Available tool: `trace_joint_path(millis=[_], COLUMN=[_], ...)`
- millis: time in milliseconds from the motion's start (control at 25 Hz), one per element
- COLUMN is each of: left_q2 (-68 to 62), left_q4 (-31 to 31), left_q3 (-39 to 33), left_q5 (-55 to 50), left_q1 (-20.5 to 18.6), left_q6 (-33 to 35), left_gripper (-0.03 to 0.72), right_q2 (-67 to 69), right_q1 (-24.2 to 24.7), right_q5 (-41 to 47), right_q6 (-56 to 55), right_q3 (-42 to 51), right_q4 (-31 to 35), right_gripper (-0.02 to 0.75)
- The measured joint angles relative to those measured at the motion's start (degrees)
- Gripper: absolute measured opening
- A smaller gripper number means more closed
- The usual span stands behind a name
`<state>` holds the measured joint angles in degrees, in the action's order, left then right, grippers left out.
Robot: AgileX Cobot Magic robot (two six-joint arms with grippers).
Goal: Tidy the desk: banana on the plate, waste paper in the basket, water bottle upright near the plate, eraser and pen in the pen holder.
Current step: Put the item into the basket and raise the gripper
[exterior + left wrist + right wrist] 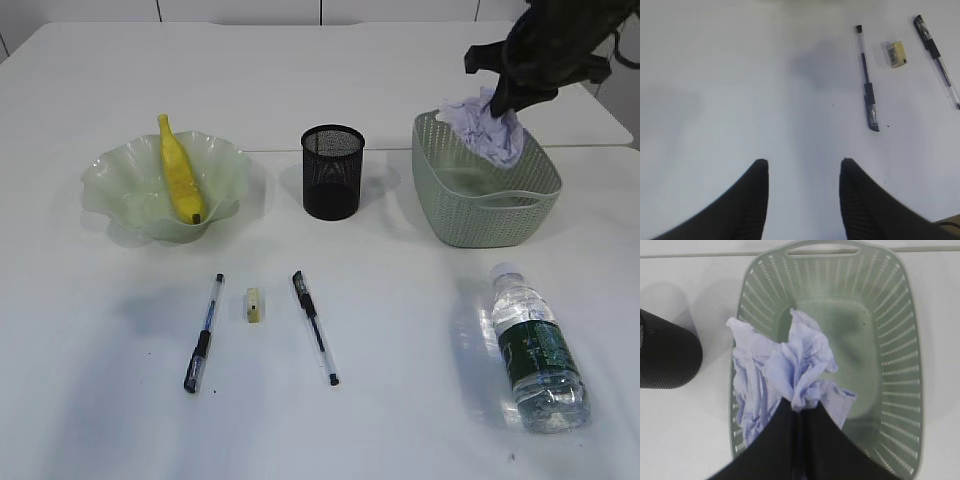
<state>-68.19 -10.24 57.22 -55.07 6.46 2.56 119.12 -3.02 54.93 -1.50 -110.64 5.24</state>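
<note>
My right gripper (pixel 801 407) is shut on the crumpled pale-blue waste paper (pixel 790 367), holding it over the green basket (pixel 895 365); the paper (pixel 490 130) hangs at the basket's (pixel 500 215) back rim. The banana (pixel 180 180) lies on the pale green plate (pixel 115 180). Two pens (pixel 203 335) (pixel 315 325) and a small cream eraser (pixel 254 303) lie flat in front of the black mesh pen holder (pixel 332 172). The water bottle (pixel 532 350) lies on its side at the front right. My left gripper (pixel 804 167) is open above bare table, with nothing between its fingers.
The left wrist view shows one pen (pixel 866 80), the eraser (pixel 896 53) and the other pen (pixel 936 60) ahead and to the right of the fingers. A seam between two tables (pixel 270 151) runs behind the objects.
</note>
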Motion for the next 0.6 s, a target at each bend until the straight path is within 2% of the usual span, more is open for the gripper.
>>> trace_joint_path(millis=[120, 280, 480, 600], left_q2=[-0.6, -0.9, -0.9, -0.9], left_q4=[0.0, 0.0, 0.0, 0.0], left_q3=[0.0, 0.0, 0.0, 0.0], left_q5=[-0.3, -0.8, -1.0, -1.0], left_q1=[0.0, 0.0, 0.0, 0.0], left_q6=[0.0, 0.0, 0.0, 0.0], left_gripper=[0.322, 0.320, 0.319, 0.318], right_q2=[1.9, 3.1, 3.1, 3.1], right_q1=[0.0, 0.0, 0.0, 0.0], right_q5=[-0.2, -1.1, -1.7, -1.6], right_q6=[-1.6, -3.4, -5.1, -5.3], right_q3=[0.0, 0.0, -0.1, -0.1], right_q4=[-0.1, -1.1, -1.8, -1.8], right_gripper=[0.031, 0.118, 0.331, 0.414])
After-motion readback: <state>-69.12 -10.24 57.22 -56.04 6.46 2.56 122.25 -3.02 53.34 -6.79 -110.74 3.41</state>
